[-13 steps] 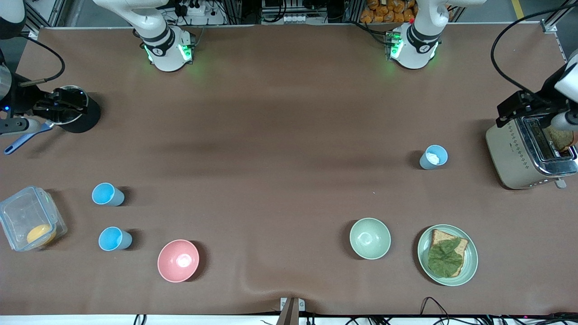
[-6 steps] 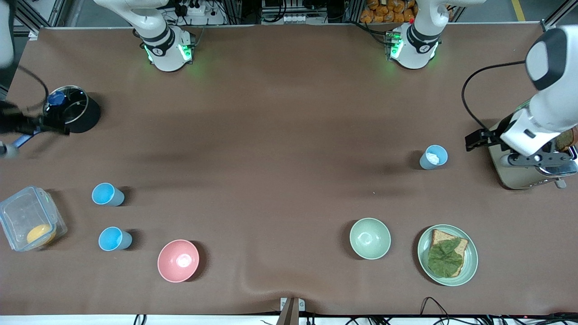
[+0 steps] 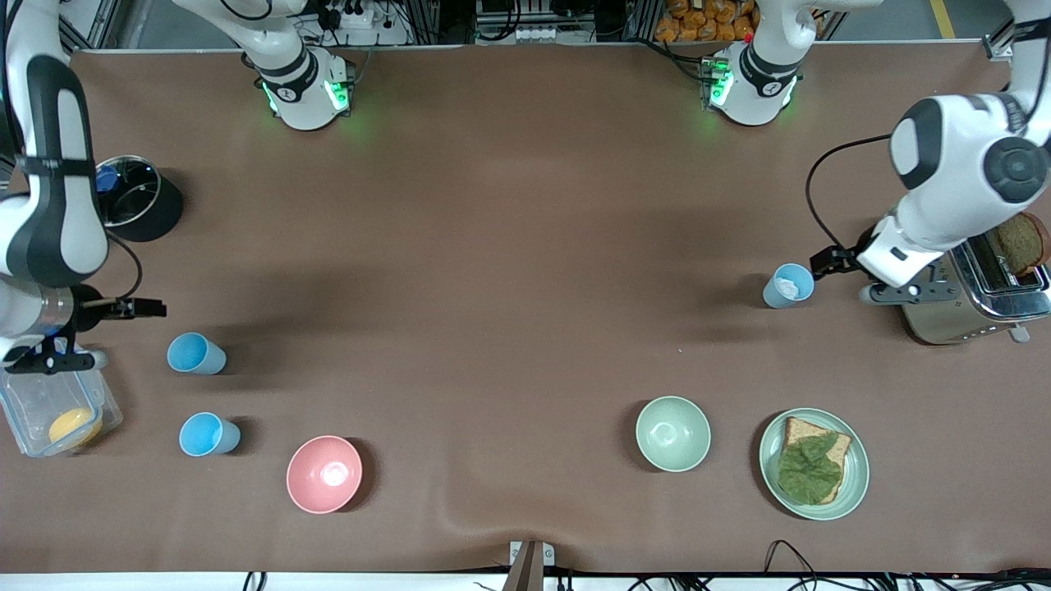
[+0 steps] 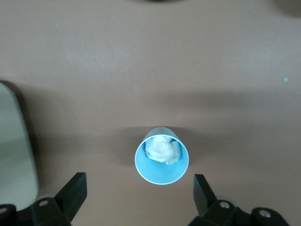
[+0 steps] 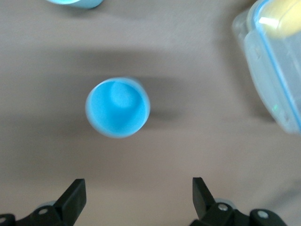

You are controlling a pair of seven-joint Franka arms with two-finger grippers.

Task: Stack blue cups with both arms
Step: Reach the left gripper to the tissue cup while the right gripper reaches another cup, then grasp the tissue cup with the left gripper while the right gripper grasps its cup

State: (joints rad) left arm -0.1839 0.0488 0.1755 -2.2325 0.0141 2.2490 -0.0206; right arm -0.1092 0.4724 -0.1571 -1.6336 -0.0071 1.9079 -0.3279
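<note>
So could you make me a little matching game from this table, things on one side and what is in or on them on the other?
Things:
1. light-blue plastic cup beside the silver toaster
2. clear plastic lidded box
3. pale green round plate
4. pink round bowl

What it holds:
A. a slice of bread with a green leaf on it
B. nothing
C. something white and crumpled
D. a round yellow-orange thing

Pairs: 1-C, 2-D, 3-A, 4-B

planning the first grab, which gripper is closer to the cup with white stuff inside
Left. The left gripper hangs open beside that cup; the right gripper is at the table's right-arm end.
</note>
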